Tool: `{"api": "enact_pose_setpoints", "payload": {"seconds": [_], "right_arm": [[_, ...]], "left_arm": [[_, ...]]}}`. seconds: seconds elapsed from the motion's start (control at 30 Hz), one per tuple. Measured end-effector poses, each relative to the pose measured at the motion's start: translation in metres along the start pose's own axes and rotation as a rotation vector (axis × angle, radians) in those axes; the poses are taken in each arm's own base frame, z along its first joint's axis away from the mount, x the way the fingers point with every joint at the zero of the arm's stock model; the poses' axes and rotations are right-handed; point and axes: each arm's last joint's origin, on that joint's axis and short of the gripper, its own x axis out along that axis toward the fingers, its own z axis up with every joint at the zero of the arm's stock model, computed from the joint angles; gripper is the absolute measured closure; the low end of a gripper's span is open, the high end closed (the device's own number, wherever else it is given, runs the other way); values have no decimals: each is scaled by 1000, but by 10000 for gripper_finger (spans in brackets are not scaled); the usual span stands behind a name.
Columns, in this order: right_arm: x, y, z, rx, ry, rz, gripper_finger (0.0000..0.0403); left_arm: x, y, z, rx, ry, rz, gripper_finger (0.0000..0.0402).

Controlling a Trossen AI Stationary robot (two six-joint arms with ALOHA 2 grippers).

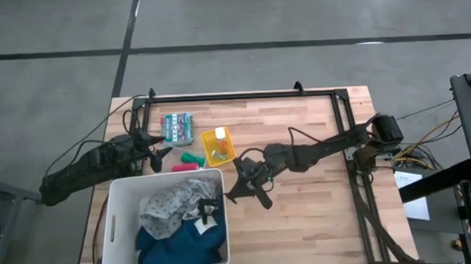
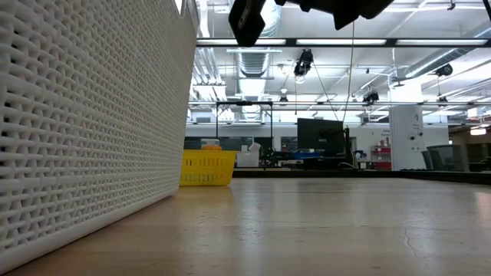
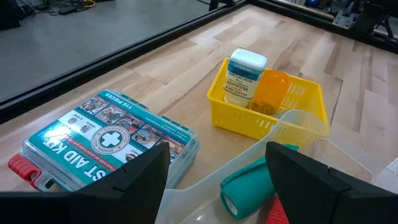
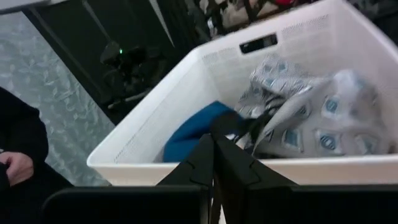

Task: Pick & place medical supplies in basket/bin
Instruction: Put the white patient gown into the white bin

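Your right gripper (image 1: 236, 189) sits just off the tub's (image 1: 112, 233) right wall, above the bare wood, and its fingers (image 4: 214, 163) are pressed flat together with nothing between them. From its wrist view you're looking straight over the rim at the load: the blue garment (image 4: 196, 130) is down in the tub with the grey patterned cloth (image 4: 311, 118) heaped beside and partly over it (from above, the cloth (image 1: 171, 202) takes the upper half and the blue (image 1: 181, 244) fills the lower right).

Your left gripper (image 1: 158, 154) is over the small stuff near the tub's far edge. Its fingers (image 3: 140, 173) stand a moderate way apart and aren't holding anything. Right under them is a green roll (image 3: 249, 186) in a clear tray (image 3: 205, 199), with something red just beside it. The first aid kit (image 3: 102, 140) lies flat next to that, and the yellow basket (image 3: 249, 121) holds a white bottle (image 3: 244, 78) and an orange bottle (image 3: 272, 93), the white one upright.

There's also a person's hand (image 4: 15, 165) and dark sleeve showing past the table edge in the right wrist view.
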Motion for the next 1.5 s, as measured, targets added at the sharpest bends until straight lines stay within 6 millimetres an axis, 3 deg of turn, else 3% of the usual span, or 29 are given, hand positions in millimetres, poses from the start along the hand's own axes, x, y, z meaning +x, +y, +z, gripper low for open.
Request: {"api": "enact_pose_setpoints", "payload": {"seconds": [0.2,0.4,0.7,0.97,1.3,1.5], "right_arm": [[-10,-3,19,-24,-79,-20,394],[-8,10,55,-129,-175,-5,394],[17,7,80,-221,-152,-28,394],[49,-5,89,-264,-92,-41,394],[87,-33,67,-159,59,-28,394],[96,-48,63,-38,96,-51,394]], "left_arm": [[0,0,0,0,0,0,130],[0,0,0,0,0,0,130],[0,0,0,0,1,0,130],[0,0,0,0,0,0,130],[0,0,0,0,0,0,130],[0,0,0,0,0,0,130]]}}
